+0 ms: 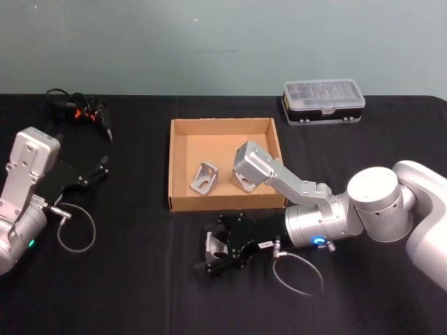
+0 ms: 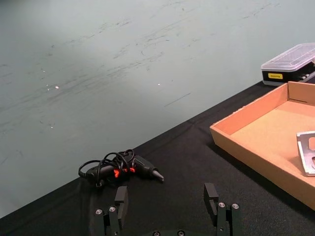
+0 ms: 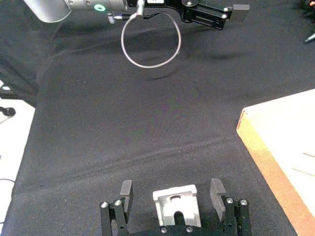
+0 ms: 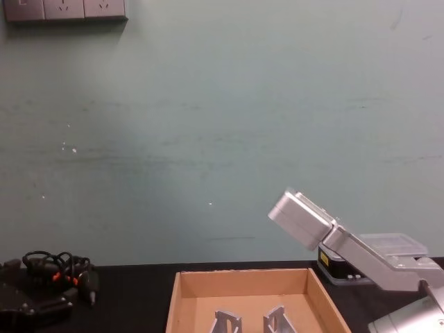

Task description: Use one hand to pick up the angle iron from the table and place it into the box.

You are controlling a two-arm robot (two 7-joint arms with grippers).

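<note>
An angle iron [image 1: 214, 244] of silver metal lies on the black table [image 1: 133, 286] just in front of the box [image 1: 225, 204], a shallow tan cardboard tray. My right gripper [image 1: 209, 250] is low over that piece. In the right wrist view the same angle iron [image 3: 176, 209] sits between the spread fingers [image 3: 126, 190] with a gap on both sides, so the right gripper [image 3: 171, 189] is open. Two more angle irons [image 1: 203, 178] stand inside the box, one partly behind my right arm. My left gripper [image 1: 87, 180] is held open above the table's left.
A black case with a clear lid [image 1: 323, 101] stands behind the box to the right. At the back left lies a black glue gun with orange bits [image 1: 80, 108], its cable wound around it. Wire loops hang from both wrists [image 1: 297, 272].
</note>
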